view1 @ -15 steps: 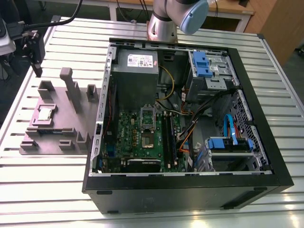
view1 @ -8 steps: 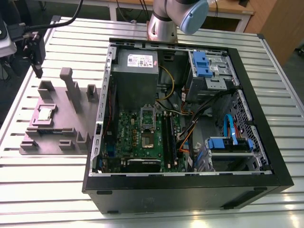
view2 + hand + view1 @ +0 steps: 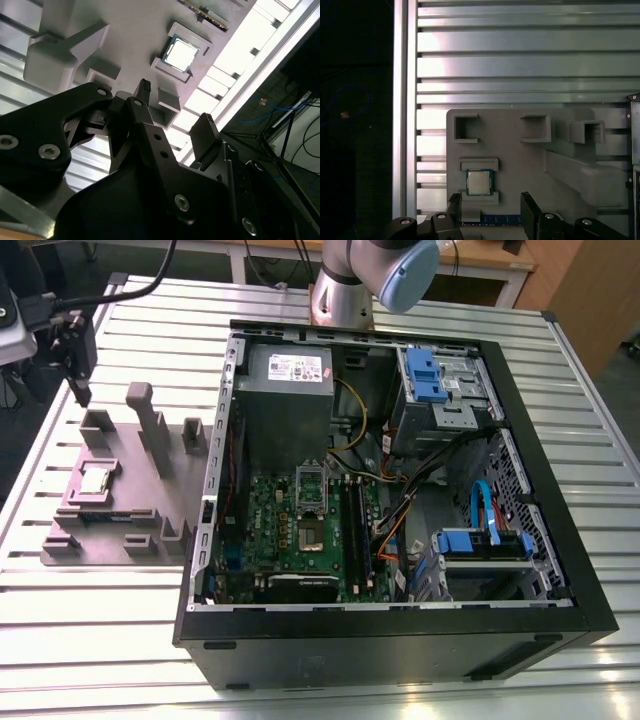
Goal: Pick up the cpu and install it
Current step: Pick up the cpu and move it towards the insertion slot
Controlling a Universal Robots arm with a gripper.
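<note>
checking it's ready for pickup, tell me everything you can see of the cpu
The cpu is a small flat square chip, silvery metal top with a blue-green rim, lying flat, top up. It sits between raised blocks on the grey holder plate on the slatted table, at the exterior view's left of the open computer case. The gripper is open and apart from it; only the plate touches it.
</note>
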